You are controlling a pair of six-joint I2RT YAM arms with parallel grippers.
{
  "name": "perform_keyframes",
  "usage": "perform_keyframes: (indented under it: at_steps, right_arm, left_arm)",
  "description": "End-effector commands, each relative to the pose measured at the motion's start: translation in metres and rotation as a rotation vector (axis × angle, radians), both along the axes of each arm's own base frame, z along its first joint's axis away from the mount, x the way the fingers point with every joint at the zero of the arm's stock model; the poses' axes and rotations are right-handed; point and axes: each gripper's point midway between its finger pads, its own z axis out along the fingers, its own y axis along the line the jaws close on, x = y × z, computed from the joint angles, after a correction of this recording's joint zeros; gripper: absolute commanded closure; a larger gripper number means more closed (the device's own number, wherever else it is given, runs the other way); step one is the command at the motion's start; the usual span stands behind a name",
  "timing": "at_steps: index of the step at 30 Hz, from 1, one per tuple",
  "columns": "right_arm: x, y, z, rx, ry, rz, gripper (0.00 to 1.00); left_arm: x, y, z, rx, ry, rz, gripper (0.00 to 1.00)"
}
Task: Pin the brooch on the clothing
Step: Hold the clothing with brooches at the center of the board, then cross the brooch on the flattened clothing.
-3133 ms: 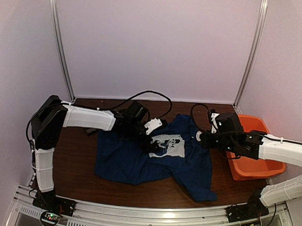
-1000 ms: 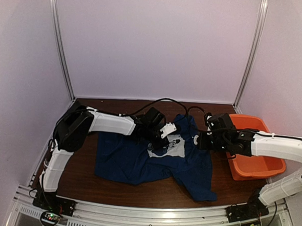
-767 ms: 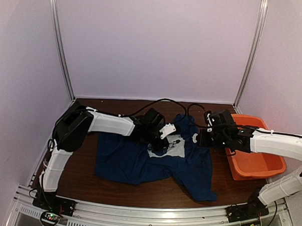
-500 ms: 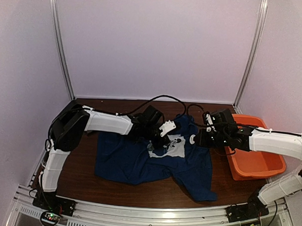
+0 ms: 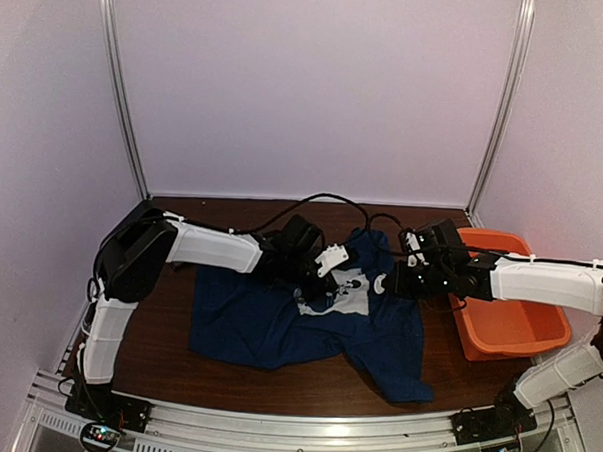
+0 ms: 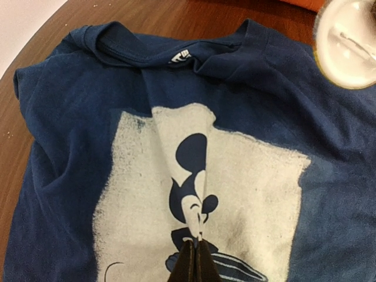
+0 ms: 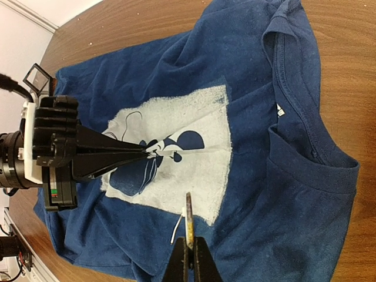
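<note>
Left fingers (image 6: 187,267) clamp a thin fold of the T-shirt (image 6: 70,147), right fingers (image 7: 178,264) clamp the brooch (image 7: 188,216) (edge-on); if the fold slips, the pin could miss cloth.

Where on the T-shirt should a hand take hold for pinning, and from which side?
Probably best to pinch the chest fabric from above, at the white print, where the left hand grips. The T-shirt lies mostly flat on the table, so only a lifted ridge gives the brooch in the right hand a fold to pierce sideways.
</note>
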Motion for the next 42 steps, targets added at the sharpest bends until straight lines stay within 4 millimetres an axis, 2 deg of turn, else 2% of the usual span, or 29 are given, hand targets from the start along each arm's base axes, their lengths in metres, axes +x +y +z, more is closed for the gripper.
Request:
perform_keyframes:
  at_steps: [1,10,26,42]
  right_arm:
    - [0.006,0.007,0.008,0.04,-0.006,0.001,1.0]
    - [0.011,0.018,-0.004,0.056,0.033,0.023,1.0]
    - [0.025,0.04,-0.011,0.103,0.075,0.06,1.0]
    - [0.032,0.047,-0.016,0.106,0.09,0.073,1.0]
  left_arm:
    - [0.002,-0.008,0.042,-0.097,-0.043,-0.008,1.0]
    - [0.0,-0.007,0.049,-0.118,-0.045,-0.011,1.0]
    - [-0.003,-0.006,0.054,-0.14,-0.053,-0.017,1.0]
    - [-0.006,-0.006,0.058,-0.148,-0.047,-0.024,1.0]
